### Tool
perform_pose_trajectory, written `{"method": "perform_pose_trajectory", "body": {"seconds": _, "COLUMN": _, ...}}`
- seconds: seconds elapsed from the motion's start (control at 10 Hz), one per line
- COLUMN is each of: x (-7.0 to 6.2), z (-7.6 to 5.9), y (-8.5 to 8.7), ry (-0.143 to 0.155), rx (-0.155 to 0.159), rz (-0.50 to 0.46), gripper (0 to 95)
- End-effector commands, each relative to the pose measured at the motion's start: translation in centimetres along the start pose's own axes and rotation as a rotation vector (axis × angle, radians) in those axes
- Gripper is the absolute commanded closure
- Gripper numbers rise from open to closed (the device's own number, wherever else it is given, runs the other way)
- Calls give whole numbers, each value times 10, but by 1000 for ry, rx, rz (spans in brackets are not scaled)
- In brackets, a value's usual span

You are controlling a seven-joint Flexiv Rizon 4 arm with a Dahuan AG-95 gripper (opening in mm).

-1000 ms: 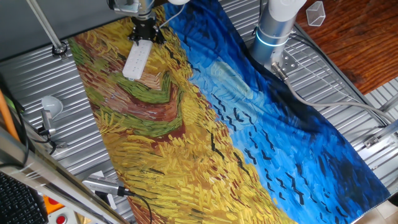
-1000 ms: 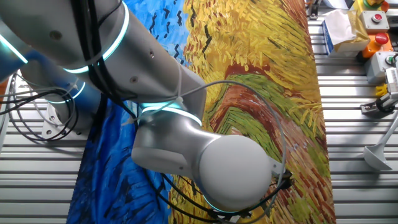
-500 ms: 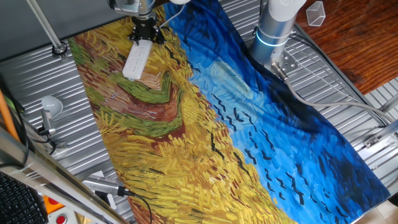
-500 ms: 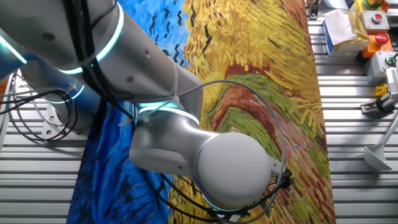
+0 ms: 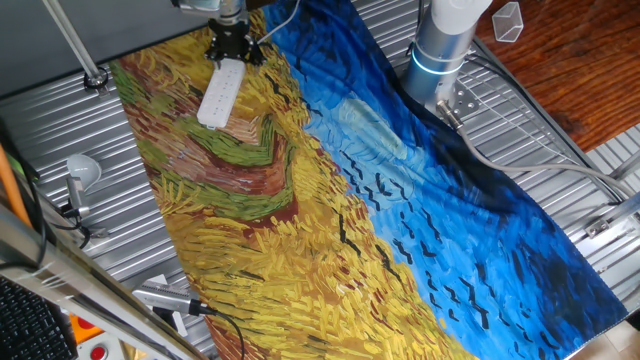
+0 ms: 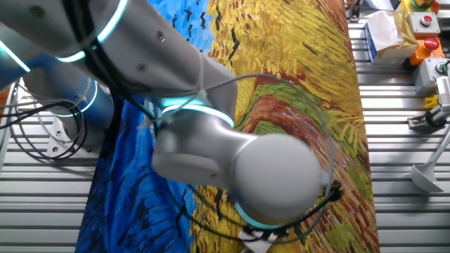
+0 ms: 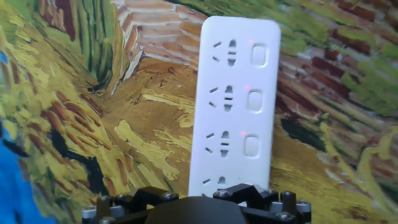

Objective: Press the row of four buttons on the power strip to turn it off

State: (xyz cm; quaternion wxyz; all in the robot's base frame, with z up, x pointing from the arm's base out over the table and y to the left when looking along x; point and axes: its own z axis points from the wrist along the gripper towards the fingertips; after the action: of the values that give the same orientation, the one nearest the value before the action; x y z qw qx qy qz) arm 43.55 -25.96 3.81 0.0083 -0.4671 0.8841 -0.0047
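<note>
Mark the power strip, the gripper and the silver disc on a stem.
power strip [image 7: 235, 99], hand view, middle of its white top face
gripper [image 5: 229, 47], one fixed view, black fingers at the strip's far end
silver disc [image 5: 84, 170], one fixed view, disc face

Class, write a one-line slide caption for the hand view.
White power strip lying on a painted cloth, three buttons visible, the tool at its near end.

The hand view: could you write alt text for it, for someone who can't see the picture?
A white power strip lies on a cloth printed with yellow, green and brown brushstrokes, running away from the camera. Three of its buttons show beside the sockets, each with a small red light. The dark end effector fills the bottom edge, hiding the strip's near end.
</note>
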Motion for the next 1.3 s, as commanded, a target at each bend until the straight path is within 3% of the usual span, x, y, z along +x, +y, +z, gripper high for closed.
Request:
{"method": "perform_pose_trajectory", "body": {"seconds": 0.1, "x": -7, "z": 1, "y": -1, "ry": -1, "rx": 1, "rz": 5, "gripper": 0}}
{"method": "perform_pose_trajectory", "body": {"seconds": 0.2, "x": -18, "z": 3, "y": -3, "ry": -2, "rx": 2, "rz": 8, "gripper": 0}}
{"method": "perform_pose_trajectory", "body": {"seconds": 0.4, "x": -25, "z": 5, "y": -4, "ry": -2, "rx": 4, "rz": 10, "gripper": 0}}
{"method": "perform_pose_trajectory", "body": {"seconds": 0.7, "x": -26, "z": 17, "y": -5, "ry": -7, "rx": 11, "rz": 14, "gripper": 0}}
{"method": "perform_pose_trajectory", "body": {"seconds": 1.3, "x": -24, "z": 23, "y": -3, "ry": -17, "rx": 9, "rz": 13, "gripper": 0}}
